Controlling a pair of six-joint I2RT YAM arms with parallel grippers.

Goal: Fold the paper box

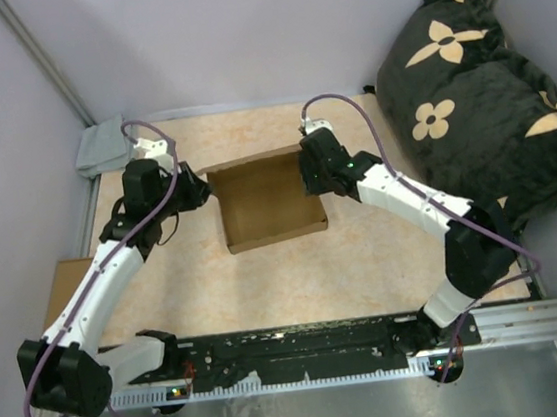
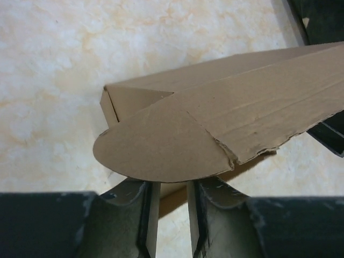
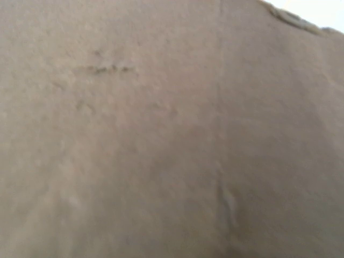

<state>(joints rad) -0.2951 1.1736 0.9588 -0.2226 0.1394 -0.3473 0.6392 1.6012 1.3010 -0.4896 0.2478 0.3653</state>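
Narrowly parted at the left gripper [image 2: 171, 194], nothing seen clamped. Just ahead of the tips, touching or nearly so: a rounded ear flap [image 2: 161, 148] of the plain brown corrugated cardboard paper box [image 1: 268, 205]. Box open-topped, mid-table on the mottled peach tabletop [image 1: 365, 259], flanked left and right, both arms equally near. Right gripper [image 1: 307, 170] against the right wall; cannot tell whether open or closed, fingers hidden, wrist view filled with blurred cardboard. Long axis hard to judge, footprint near square.
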